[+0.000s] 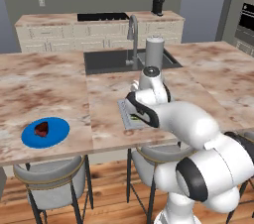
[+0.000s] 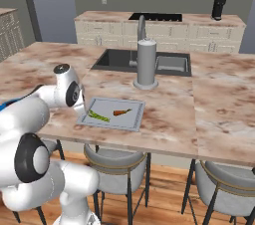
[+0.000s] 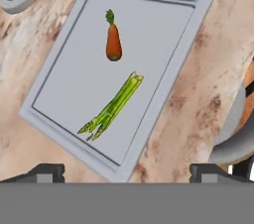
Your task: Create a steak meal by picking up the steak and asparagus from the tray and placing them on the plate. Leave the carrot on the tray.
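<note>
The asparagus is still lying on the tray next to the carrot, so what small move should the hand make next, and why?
Probably move the open hand sideways over the tray until it is above the asparagus and line its fingers up across the stalks. The steak already sits on the blue plate, while the asparagus lies on the tray, apart from the carrot, which stays behind.

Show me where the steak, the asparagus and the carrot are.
steak (image 1: pixel 41 129), left base view, middle of the meat
asparagus (image 3: pixel 113 106), hand view, middle of the stalks
carrot (image 3: pixel 113 42), hand view, orange body
</note>
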Tool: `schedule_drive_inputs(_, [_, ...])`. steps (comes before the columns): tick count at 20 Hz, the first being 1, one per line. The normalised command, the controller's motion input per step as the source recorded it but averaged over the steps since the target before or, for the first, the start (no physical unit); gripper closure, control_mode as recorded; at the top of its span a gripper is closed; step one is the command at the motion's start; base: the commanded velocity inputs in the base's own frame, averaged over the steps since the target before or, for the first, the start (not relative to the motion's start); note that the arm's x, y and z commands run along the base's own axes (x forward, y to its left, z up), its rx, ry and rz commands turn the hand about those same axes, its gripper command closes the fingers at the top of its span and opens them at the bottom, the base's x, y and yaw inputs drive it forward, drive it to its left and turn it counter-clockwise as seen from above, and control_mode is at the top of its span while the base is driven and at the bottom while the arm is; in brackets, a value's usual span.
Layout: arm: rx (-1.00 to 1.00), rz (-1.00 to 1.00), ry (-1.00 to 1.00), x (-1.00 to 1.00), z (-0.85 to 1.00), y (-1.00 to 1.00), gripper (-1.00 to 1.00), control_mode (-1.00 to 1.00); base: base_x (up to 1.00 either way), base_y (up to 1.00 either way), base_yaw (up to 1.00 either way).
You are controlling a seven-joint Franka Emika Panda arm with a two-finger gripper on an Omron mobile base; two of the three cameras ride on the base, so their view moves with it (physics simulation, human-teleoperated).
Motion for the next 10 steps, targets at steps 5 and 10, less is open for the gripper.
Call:
schedule_drive_inputs(5, [0.18,-0.03,0.0,0.14,-0.19,-0.05,-1.0,-1.0,0.0,0.0,0.0])
schedule_drive_inputs(10, [0.16,-0.04,0.0,0.05,-0.27,-0.09,-1.0,-1.0,0.0,0.0,0.0])
